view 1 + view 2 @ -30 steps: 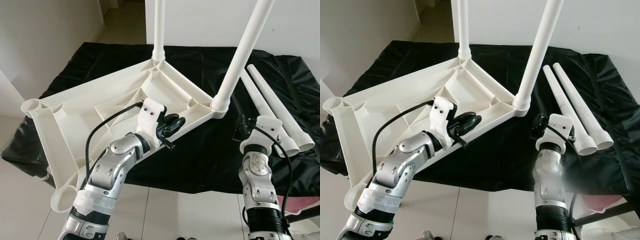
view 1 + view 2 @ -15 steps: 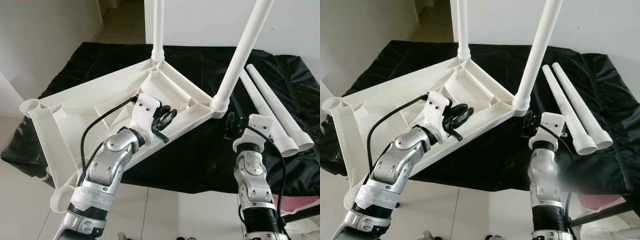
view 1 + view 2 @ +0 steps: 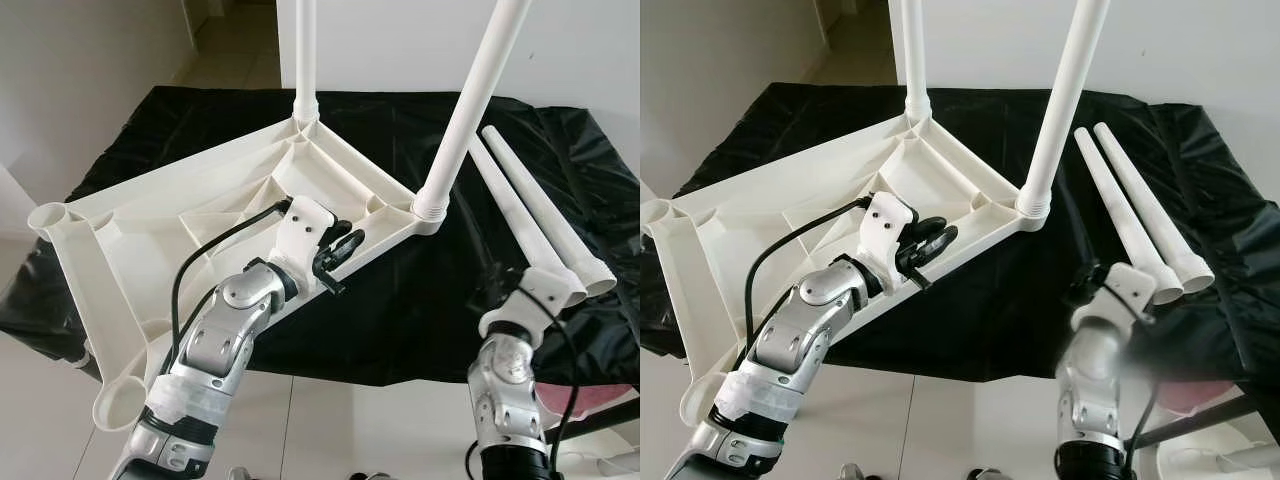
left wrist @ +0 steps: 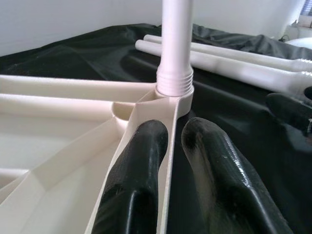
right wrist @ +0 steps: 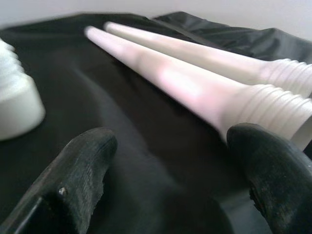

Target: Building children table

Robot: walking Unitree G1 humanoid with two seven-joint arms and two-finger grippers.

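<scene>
Black cloth (image 3: 400,300), L pincer (image 3: 340,247) astride tabletop rim (image 3: 375,245)

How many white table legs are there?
4. Two stand screwed into the upturned tabletop: the far leg and the right corner leg. Two loose legs lie side by side on the black cloth.

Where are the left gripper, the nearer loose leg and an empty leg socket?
left gripper (image 3: 340,250), left eye view, between fingertips.
nearer loose leg (image 3: 515,220), left eye view, mid shaft.
empty leg socket (image 3: 47,216), left eye view, rim.
</scene>
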